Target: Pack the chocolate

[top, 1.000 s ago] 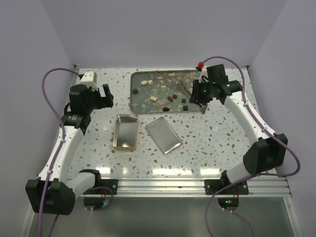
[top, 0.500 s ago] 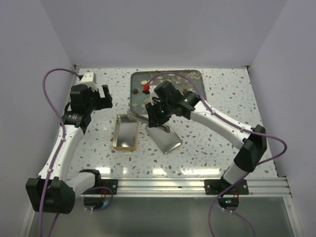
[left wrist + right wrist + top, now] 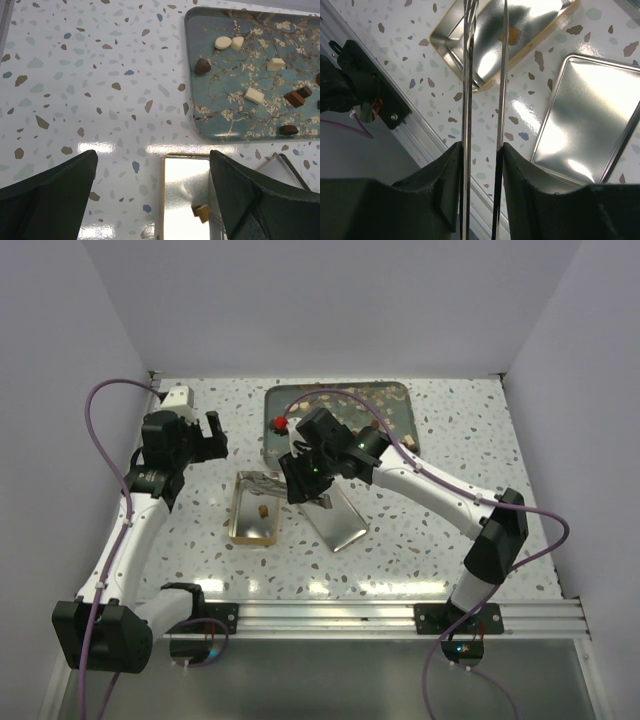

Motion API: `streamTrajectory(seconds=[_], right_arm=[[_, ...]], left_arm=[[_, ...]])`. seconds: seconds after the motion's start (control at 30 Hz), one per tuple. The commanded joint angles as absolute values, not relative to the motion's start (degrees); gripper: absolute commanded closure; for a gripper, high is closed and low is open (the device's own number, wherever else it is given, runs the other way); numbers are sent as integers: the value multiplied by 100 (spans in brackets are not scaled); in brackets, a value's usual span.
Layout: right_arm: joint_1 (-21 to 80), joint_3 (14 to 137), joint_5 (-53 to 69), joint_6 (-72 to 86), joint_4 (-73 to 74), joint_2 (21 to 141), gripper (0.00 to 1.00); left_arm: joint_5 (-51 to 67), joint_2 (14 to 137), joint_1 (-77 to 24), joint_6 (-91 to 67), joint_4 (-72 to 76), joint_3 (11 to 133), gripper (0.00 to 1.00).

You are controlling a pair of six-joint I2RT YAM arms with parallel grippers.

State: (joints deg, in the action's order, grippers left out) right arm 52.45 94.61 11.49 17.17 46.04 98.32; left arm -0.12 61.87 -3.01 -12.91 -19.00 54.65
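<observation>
Right side first: my right arm reaches leftward across the middle of the table (image 3: 400,530), and the speckled top to the right of it lies bare out to the side wall. In front of me the silver lid (image 3: 332,512) lies flat, just beside the gold tin (image 3: 255,530), with a thin strip of tabletop between them. The teal tray (image 3: 392,402) sits behind both, its near edge close to the tin's far end. The aluminium rail (image 3: 330,615) closes off the near edge.

My left claw (image 3: 208,435) hangs off to the left of the tray, well apart from the tin. Its fingers (image 3: 55,185) are spread as wide as they go, with nothing between them and only table below.

Now my right claw (image 3: 302,478): it is clamped on the tweezers (image 3: 469,75), one finger pressing each blade from outside. The blades run forward with a narrow gap between them and nothing pinched there. The tips are over the far end of the tin.

One tan chocolate lump (image 3: 263,509) lies on the tin's floor, loose and clear of the tweezers. The wrist view shows it only as an amber blur. The other chocolate pieces (image 3: 254,95), dark ones and cream ones, are scattered on the tray.
</observation>
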Motion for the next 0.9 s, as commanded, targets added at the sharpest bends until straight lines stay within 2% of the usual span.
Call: streamTrajectory(seconds=[0.0,0.33,0.7,0.87], right_arm=[[5238,9773,1143,1784,4535,9870,60],[5151,9571,528,1916,4324,9633,62],[3842,9044,290,1784,4280,9141,62],[3604,8789,237,1582,4140,9219,60]], left_arm=[[-26,6047,-255,-1336,-1916,5590,0],[-26,6056,-255,-1380,-1863,5581,0],[132,6152,-255,-1354,-1819,5599,0],[158,6179,-255,-1362,-1784,5599,0]])
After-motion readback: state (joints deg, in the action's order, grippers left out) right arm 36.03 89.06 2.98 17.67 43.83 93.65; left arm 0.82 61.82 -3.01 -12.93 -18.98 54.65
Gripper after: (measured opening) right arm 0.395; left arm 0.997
